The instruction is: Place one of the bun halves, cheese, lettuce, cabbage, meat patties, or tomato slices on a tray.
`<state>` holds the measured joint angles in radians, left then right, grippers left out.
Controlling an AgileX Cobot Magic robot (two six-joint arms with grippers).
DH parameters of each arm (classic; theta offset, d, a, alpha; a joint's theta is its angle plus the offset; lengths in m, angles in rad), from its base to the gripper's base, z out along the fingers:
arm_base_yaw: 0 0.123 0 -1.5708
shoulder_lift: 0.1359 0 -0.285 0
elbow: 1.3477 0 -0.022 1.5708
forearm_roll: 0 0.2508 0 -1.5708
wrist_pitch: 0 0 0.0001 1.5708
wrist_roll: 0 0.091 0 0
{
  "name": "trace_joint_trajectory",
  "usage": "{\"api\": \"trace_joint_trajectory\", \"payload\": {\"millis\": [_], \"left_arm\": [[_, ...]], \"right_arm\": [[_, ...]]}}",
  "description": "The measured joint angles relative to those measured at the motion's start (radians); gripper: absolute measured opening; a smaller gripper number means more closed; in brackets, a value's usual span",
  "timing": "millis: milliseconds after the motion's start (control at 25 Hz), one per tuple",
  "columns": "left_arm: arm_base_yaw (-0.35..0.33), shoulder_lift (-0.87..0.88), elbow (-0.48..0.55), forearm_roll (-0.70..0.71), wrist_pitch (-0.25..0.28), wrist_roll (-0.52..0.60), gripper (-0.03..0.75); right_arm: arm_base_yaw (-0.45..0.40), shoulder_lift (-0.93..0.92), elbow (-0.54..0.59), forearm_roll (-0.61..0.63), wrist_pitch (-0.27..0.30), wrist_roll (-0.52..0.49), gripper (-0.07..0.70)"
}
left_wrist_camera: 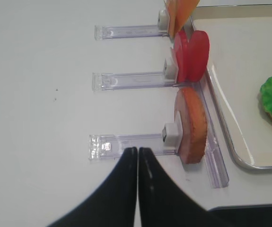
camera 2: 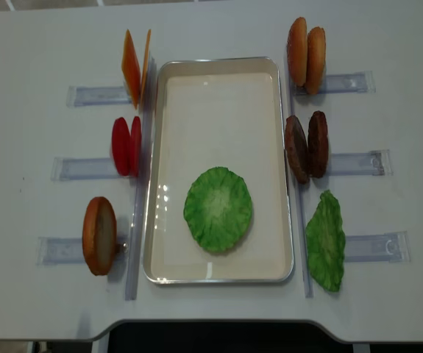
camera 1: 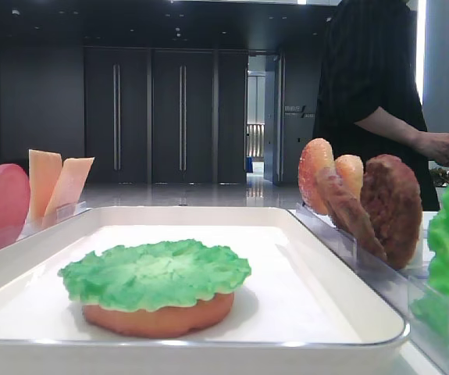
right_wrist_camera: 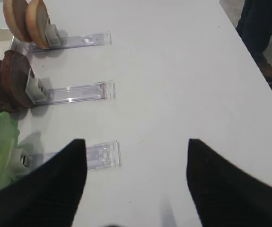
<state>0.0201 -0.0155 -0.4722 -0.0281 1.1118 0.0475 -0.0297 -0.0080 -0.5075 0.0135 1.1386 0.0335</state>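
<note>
On the tray we see one lettuce leaf lying on one bun half. Left of the tray stand two cheese slices, two tomato slices and one bun. On the right stand two buns, what look like two patties and one lettuce leaf. Our left hand is clenched and empty; our right hand is released above the table.

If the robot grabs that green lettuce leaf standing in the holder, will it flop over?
Probably a bit. The lettuce looks thin and frilly, and it already leans in its holder, so it may bend when lifted. It likely weighs little. The open right gripper might crumple the ruffled edge if it pinches there.
</note>
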Motion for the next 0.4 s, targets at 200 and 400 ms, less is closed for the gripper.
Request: {"api": "trace_joint_trajectory", "payload": {"millis": [200, 400], "left_arm": [[0.000, 0.000, 0.000, 0.000, 0.000, 0.000, -0.007], [0.000, 0.000, 0.000, 0.000, 0.000, 0.000, -0.007]], "right_arm": [[0.000, 0.000, 0.000, 0.001, -0.002, -0.001, 0.438], [0.000, 0.000, 0.000, 0.001, -0.002, -0.001, 0.438]]}}
